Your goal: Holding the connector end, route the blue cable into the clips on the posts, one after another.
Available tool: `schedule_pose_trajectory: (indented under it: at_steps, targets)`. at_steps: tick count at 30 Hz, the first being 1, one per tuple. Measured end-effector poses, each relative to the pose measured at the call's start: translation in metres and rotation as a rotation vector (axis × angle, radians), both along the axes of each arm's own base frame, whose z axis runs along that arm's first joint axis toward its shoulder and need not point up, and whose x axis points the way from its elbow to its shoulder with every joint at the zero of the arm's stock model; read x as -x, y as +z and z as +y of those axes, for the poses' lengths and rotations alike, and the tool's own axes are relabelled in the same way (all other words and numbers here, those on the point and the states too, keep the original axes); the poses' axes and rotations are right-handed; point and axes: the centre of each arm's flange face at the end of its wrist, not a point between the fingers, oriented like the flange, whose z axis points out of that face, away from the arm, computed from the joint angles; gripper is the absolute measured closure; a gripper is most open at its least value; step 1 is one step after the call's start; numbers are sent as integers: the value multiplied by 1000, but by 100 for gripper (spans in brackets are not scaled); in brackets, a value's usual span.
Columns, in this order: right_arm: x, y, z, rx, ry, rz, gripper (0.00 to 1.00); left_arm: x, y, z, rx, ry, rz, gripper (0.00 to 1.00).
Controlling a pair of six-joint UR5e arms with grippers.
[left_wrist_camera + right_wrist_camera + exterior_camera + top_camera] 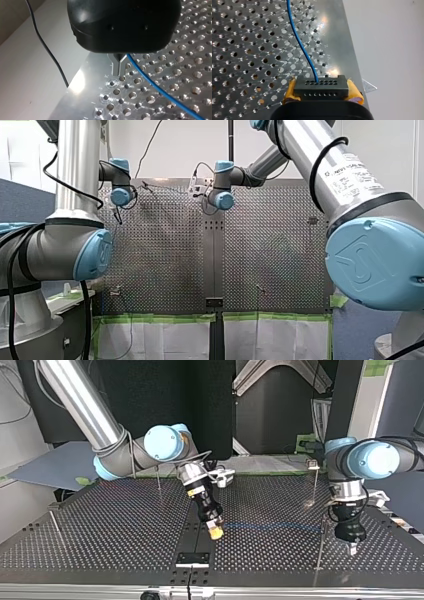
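Nearest, in the right wrist view, my right gripper (pixel 321 88) is clamped on the black connector block (pixel 321 84), with its yellow pads (pixel 290 91) pressed against the block's two ends. The blue cable (pixel 300 43) leaves the block's face and curves away over the perforated table (pixel 242 50). In the top view this gripper (pixel 215 531) hangs tilted well above the plate near the table's middle seam. From it the cable (pixel 270 525) runs across the holes toward the view's right, as far as a thin post (pixel 319 552). Whether it sits in a clip there is too small to tell. My left gripper (pixel 352 548) points down just to the right of that post. In the left wrist view the cable (pixel 155 87) comes out from under this gripper (pixel 118 62); I cannot tell whether it is closed on the cable. Three more posts stand farther back: one at the view's left edge (pixel 54 521) and two near the far edge (pixel 158 480) (pixel 315 480).
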Motion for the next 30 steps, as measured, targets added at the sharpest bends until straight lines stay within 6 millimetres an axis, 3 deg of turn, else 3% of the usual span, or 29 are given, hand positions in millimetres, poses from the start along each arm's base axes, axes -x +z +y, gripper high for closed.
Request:
schedule_pose_trajectory:
  at_steps: [12,14,15,17,21,23,24,25,26,30]
  targets:
    - [3,3,-6,-1,7,-5,100,-12,-17,2,11,-7,50,100]
    - [3,3,-7,-1,7,-5,100,-12,-17,2,11,-8,49,81]
    - [4,3,-7,-2,7,-5,100,-12,-17,2,12,-9,49,81]
    - [4,3,-7,-3,6,-3,100,-12,-16,1,13,-11,47,58]
    - [4,2,-7,-6,5,2,100,-11,-14,0,14,-14,43,48]
    - [5,1,-8,-8,5,5,100,-9,-10,-1,13,-15,37,35]
    - [5,1,-8,-9,4,7,100,-8,-7,-1,13,-15,33,35]
    - [5,0,-8,-10,4,7,100,-7,-5,-1,13,-15,29,17]
    - [5,0,-8,-11,4,8,100,-5,-1,-1,13,-13,23,6]
    - [6,0,-9,-13,2,9,100,3,9,-1,29,2,18,0]
